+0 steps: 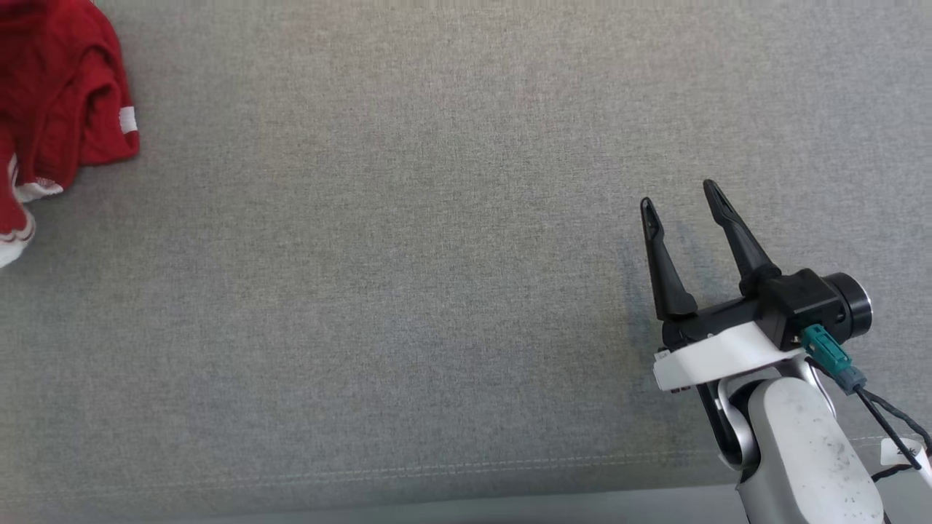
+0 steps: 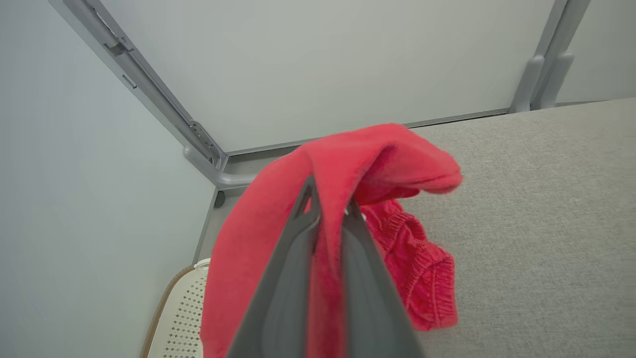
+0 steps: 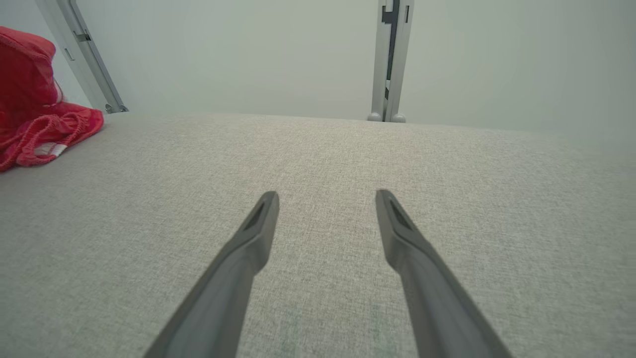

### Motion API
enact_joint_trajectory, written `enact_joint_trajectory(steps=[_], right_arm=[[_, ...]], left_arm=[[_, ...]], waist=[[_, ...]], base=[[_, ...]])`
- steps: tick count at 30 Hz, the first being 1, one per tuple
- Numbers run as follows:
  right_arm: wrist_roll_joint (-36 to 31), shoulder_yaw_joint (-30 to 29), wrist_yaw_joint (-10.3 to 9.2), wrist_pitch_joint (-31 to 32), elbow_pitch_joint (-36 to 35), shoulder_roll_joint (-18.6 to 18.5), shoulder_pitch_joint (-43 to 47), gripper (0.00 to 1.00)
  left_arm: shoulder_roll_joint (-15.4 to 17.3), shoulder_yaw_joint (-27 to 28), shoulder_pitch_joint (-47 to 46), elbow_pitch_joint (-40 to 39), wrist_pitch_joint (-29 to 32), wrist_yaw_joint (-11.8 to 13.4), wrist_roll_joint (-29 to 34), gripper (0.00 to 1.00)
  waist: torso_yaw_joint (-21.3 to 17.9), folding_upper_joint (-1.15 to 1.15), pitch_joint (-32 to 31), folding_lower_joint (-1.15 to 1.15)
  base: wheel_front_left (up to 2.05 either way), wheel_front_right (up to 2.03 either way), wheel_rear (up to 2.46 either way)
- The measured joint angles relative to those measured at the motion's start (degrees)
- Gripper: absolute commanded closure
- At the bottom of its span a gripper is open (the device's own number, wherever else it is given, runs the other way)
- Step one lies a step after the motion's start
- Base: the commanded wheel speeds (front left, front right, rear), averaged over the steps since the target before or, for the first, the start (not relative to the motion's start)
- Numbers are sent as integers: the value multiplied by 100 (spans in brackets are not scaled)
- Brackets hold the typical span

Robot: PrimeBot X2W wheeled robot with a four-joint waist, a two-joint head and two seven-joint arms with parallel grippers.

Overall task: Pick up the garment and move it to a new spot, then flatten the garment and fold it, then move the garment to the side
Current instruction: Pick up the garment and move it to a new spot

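Note:
The garment point(image 1: 62, 109) is a red knit piece with white trim, bunched at the far left of the grey padded table. In the left wrist view my left gripper point(image 2: 329, 199) is shut on a fold of the garment point(image 2: 357, 164), which drapes over both fingers and hangs down to the table. At the right of the head view my right gripper point(image 1: 678, 202) hovers open above bare cloth, far from the garment. The right wrist view has the right gripper point(image 3: 325, 196) with nothing between its fingers and the garment point(image 3: 35, 124) at the far left.
The grey fabric table point(image 1: 437, 291) stretches wide between the garment and my right arm. Pale walls with grey metal posts point(image 3: 390, 59) close off the far side. A white perforated basket point(image 2: 181, 318) sits below the table's left edge.

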Motion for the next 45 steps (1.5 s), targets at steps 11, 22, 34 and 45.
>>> enact_joint_trajectory(steps=[11,22,34,45], right_arm=[[179,-5,0,-76,247,11,219,0],[458,68,0,-108,358,15,388,0],[653,122,0,-109,307,14,444,0],[766,187,0,-109,256,14,461,0]], left_arm=[[-159,-400,-35,-902,256,-42,-88,100],[-1300,-1080,-390,-1087,285,63,-141,100],[-2731,-1578,-649,-836,-123,452,-44,100],[-3052,-1581,-286,-129,-464,506,-318,100]], waist=[[-75,0,-688,0],[-584,0,-1200,0],[-1215,0,-1434,0],[-1541,0,-1400,0]], base=[[0,0,0],[0,0,0],[0,0,0],[0,0,0]])
